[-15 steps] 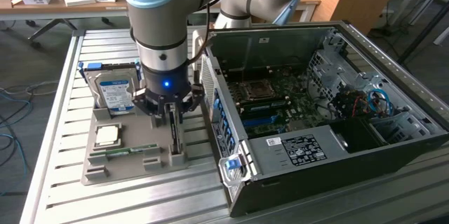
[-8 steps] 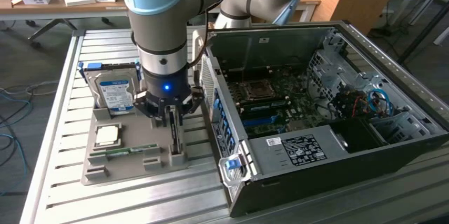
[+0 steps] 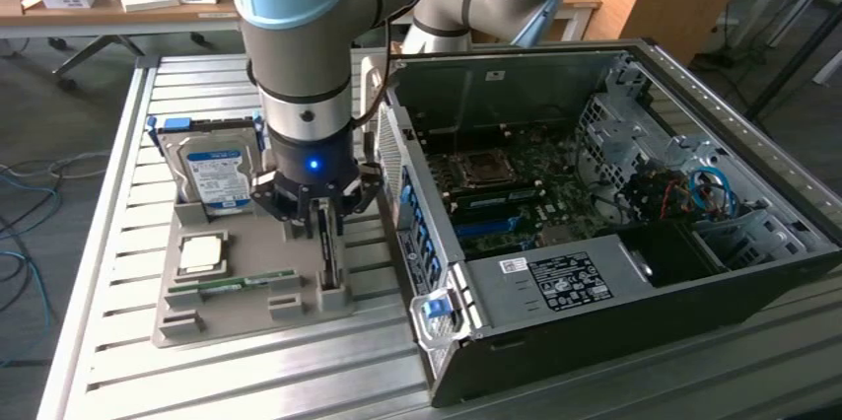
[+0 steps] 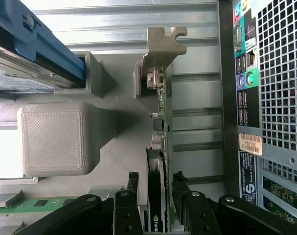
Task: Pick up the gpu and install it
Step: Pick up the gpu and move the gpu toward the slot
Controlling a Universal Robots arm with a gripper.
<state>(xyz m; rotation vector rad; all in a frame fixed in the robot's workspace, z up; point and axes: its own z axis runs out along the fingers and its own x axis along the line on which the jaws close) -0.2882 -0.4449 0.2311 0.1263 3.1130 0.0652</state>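
In the exterior view we see the gpu [image 3: 326, 264] on edge in the grey holder [image 3: 250, 310], left of the computer case [image 3: 593, 277], long axis near-to-far. The wrist view adds what that hides: the pincer [image 4: 155, 185] spread, straddling the card (silvery bracket [image 4: 160, 46] toward the hard drive [image 4: 21, 81]).

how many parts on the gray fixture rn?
4: hard drive standing at the far end, CPU lying midway, memory stick just nearer the camera, gpu on edge at the exterior view's right, under the tool. The arm may hide others.
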